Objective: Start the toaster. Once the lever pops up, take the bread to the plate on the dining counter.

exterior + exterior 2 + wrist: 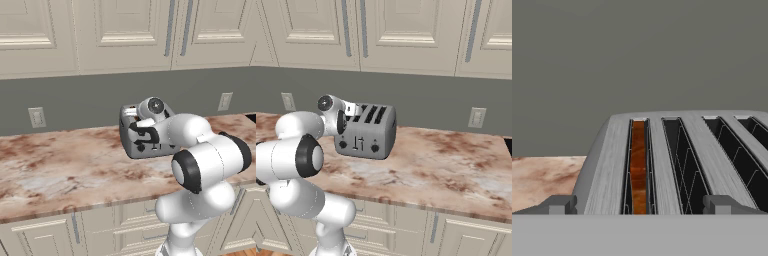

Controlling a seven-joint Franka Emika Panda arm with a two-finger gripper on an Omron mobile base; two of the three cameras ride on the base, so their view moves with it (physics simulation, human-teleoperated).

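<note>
Hovering fingers spread, bread in toaster slot

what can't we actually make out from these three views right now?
- Levers up or down: too small on the toaster front in the right base view; the arm covers that front in the left base view.
- Gripper: hand view shows just its tips; fingers hard to make out in both base views.
- Bread: only its top edge shows in the slot.

A veined pinkish marble counter runs along a grey wall with white outlets. Cream cabinets hang above, with more below.
</note>
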